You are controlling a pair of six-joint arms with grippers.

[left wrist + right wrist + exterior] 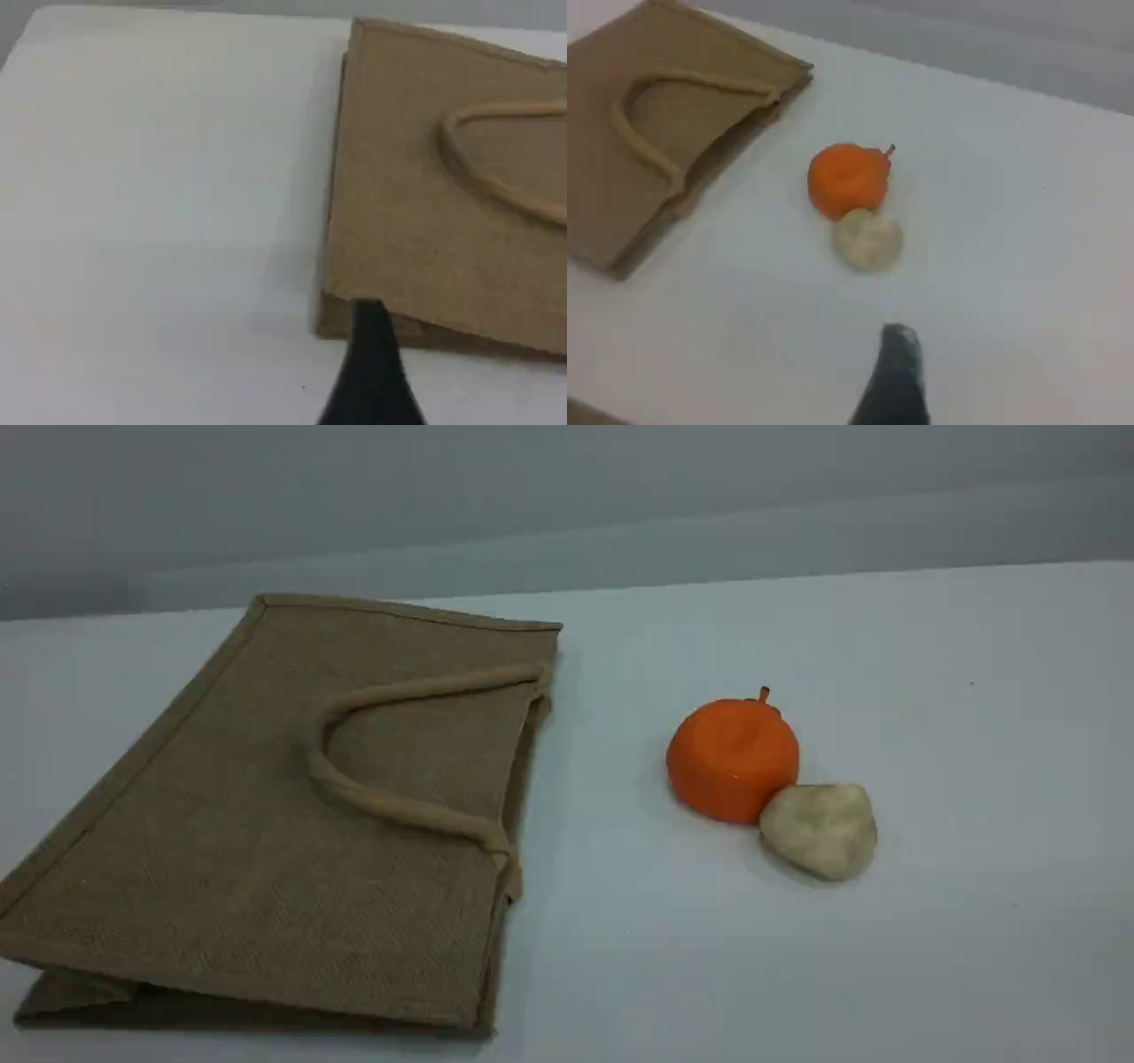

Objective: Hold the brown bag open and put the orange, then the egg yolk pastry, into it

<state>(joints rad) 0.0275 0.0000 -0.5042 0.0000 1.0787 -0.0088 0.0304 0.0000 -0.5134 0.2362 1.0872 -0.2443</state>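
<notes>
The brown bag [266, 824] lies flat and folded on the left of the table, its mouth edge facing right and one beige handle [390, 806] resting on top. To its right sits the orange [732, 757], with the pale egg yolk pastry [819, 831] touching its front right side. Neither arm appears in the scene view. In the left wrist view my left gripper [368, 312] hovers over a corner of the bag [425, 195], holding nothing. My right gripper [900, 338] hangs above bare table, short of the pastry [868, 237] and the orange [846, 177], also with nothing in it.
The white table [930, 957] ends at a grey wall [567, 514] behind. In the right wrist view the bag [647, 150] lies left of the two food items.
</notes>
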